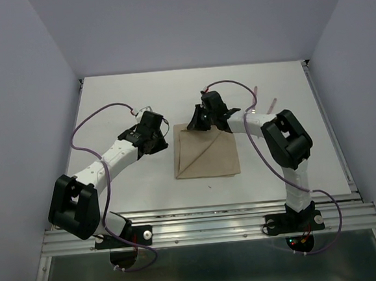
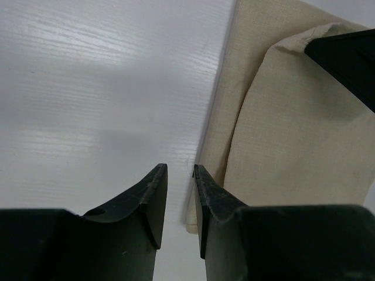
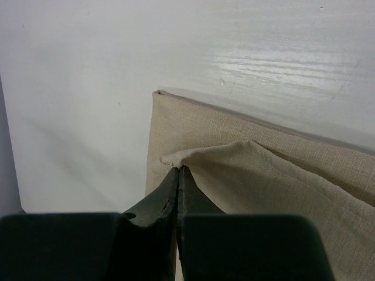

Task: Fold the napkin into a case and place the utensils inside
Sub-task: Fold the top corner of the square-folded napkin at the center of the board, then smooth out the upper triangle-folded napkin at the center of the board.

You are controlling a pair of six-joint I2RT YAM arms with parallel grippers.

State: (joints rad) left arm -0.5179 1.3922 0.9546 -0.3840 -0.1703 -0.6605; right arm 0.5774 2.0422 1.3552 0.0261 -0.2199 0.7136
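Here, on a white table (image 1: 120, 100) with a faint wood grain and a soft sheen of reflected light, the tan napkin (image 1: 206, 153) lies folded near the centre, a diagonal crease crossing its top layer. Pale lavender walls (image 1: 20, 75) close in the table on the left, right and far sides, and a metal rail (image 1: 207, 220) runs along the near edge, where both arm bases are bolted. The right gripper (image 3: 179, 170) sits at the napkin's far edge, its fingers pressed together on a corner of the upper layer, which rises in a small peak above the cloth beneath. The left gripper (image 2: 180, 170) hovers low over the bare table at the napkin's left edge, its fingers parted by a narrow gap with nothing between them; the right-hand finger sits just beside the cloth's border. The utensils (image 1: 273, 101) show only as thin pinkish strokes toward the table's far right, well apart from the napkin and too small to tell fork from knife.
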